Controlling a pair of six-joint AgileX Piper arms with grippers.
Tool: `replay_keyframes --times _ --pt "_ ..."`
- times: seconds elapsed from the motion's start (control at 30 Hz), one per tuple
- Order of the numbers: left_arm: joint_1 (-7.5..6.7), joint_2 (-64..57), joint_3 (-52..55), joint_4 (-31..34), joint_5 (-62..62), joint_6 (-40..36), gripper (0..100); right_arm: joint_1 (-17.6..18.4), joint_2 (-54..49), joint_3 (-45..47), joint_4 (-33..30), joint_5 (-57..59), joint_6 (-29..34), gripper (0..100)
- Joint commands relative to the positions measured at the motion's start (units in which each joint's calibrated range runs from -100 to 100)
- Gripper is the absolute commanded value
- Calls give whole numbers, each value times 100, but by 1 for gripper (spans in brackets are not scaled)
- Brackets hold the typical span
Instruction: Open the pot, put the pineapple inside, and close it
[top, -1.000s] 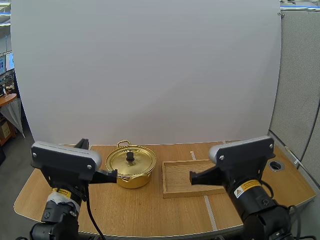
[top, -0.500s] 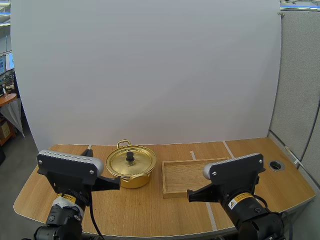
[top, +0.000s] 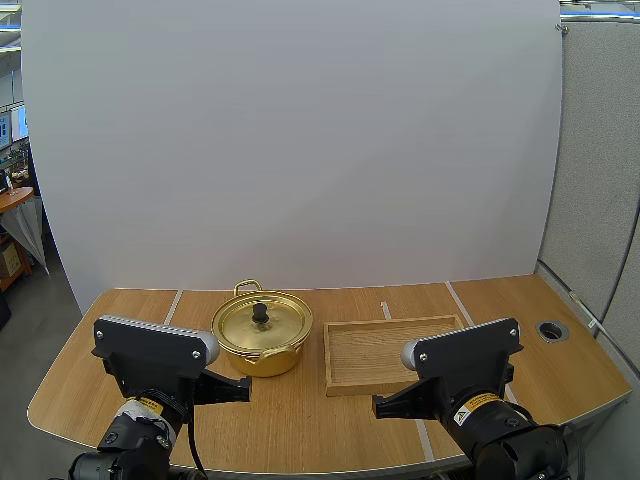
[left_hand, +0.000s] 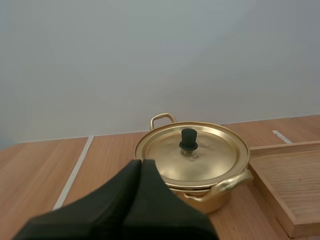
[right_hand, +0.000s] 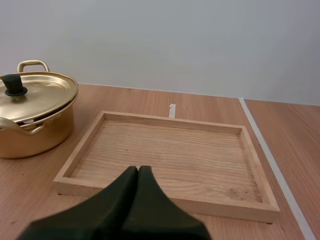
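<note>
A gold pot (top: 262, 334) stands left of centre on the table, its lid (left_hand: 192, 151) on and topped by a black knob (top: 260, 313). My left gripper (top: 243, 385) is shut on nothing, low and in front of the pot's left side; its fingers (left_hand: 141, 170) lie together as one dark wedge pointing at the pot (left_hand: 200, 165). My right gripper (top: 378, 405) is shut as well, in front of the wooden tray (top: 385, 353). Its joined fingers (right_hand: 137, 175) sit just short of the tray's near rim (right_hand: 165, 197). The pot (right_hand: 32, 115) stands beside the tray. No pineapple is visible.
The wooden tray holds nothing. Pale tape lines (top: 418, 420) run across the tabletop. A round grommet hole (top: 552, 330) sits at the table's far right. Bare wood lies in front of the pot and tray.
Both arms have drawn back toward the near edge and lowered. The grippers now sit farther from the pot and tray. Pot and tray have not moved.
</note>
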Motion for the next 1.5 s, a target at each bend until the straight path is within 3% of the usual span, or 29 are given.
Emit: replay_keyframes --times 0.0,0.2,0.27,1.47 --pt "12 -16 12 188 262 -214 0 -75 -26 5 -5 18 5 0" --pt "12 -16 12 1442 405 -1541 0 -106 -26 5 -5 36 13 0" --pt "12 -16 12 1476 442 -1840 0 -106 -26 5 -5 36 67 0" --pt "12 -16 12 1498 502 -1809 0 -121 -26 5 -5 51 122 0"
